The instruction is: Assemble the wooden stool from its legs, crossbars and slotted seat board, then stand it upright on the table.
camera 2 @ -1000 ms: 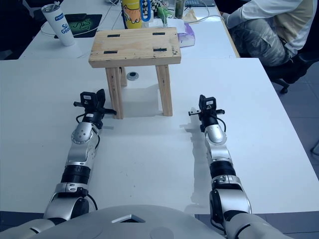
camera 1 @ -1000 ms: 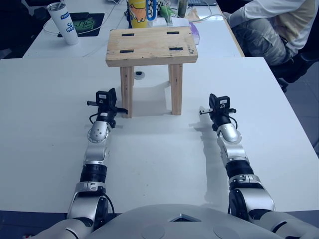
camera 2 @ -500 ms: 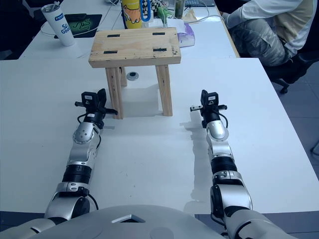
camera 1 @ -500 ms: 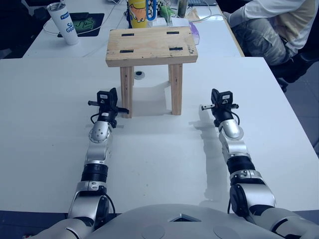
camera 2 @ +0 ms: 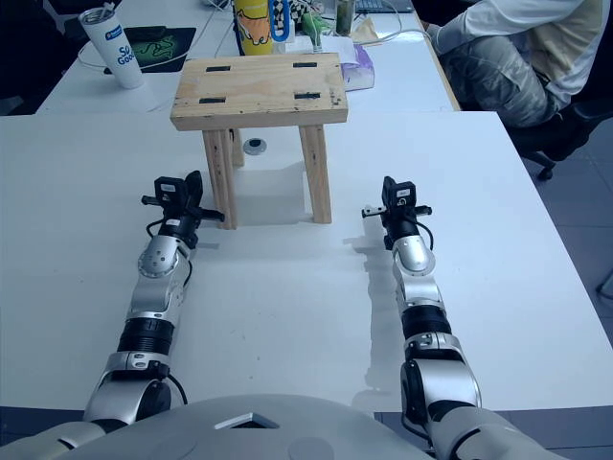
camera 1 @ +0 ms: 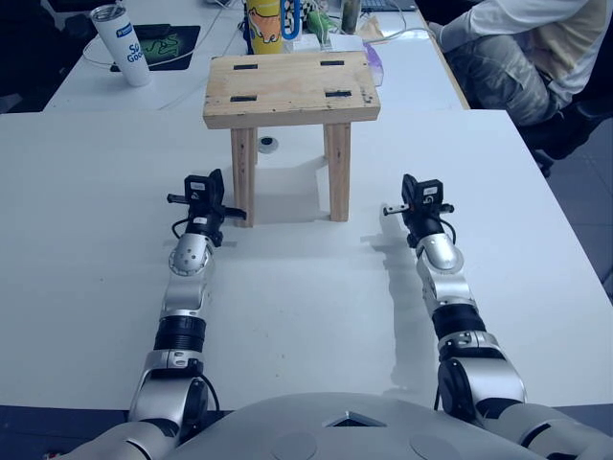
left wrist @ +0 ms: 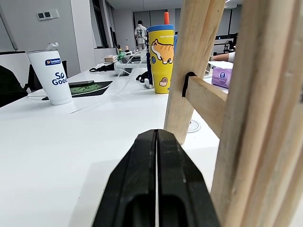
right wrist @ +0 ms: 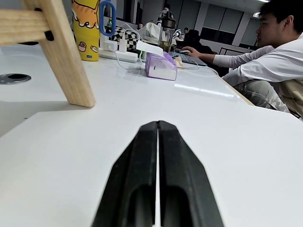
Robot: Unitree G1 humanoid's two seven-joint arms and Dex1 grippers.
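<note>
The wooden stool (camera 1: pixel 290 88) stands upright at the back middle of the white table (camera 1: pixel 306 307), its slotted seat board on top of the legs. My left gripper (camera 1: pixel 213 188) is held low above the table just left of the stool's front left leg (left wrist: pixel 191 71), its fingers shut on nothing. A crossbar (left wrist: pixel 208 101) joins the legs close beside it. My right gripper (camera 1: pixel 414 192) lies to the right of the front right leg (camera 1: pixel 338 172), apart from it and also shut with nothing held. The right wrist view has a stool leg (right wrist: pixel 66 56) to the left of the shut fingertips (right wrist: pixel 157 124).
A small round disc (camera 1: pixel 268 145) lies on the table behind the stool. On the desk behind stand a white tumbler (camera 1: pixel 122 43), a yellow cup (camera 1: pixel 265 24) and a purple box (right wrist: pixel 160 66). A person sits at the back right. Open table lies in front.
My right gripper edged forward a little, then came slightly back. The left arm and the stool have stayed put.
</note>
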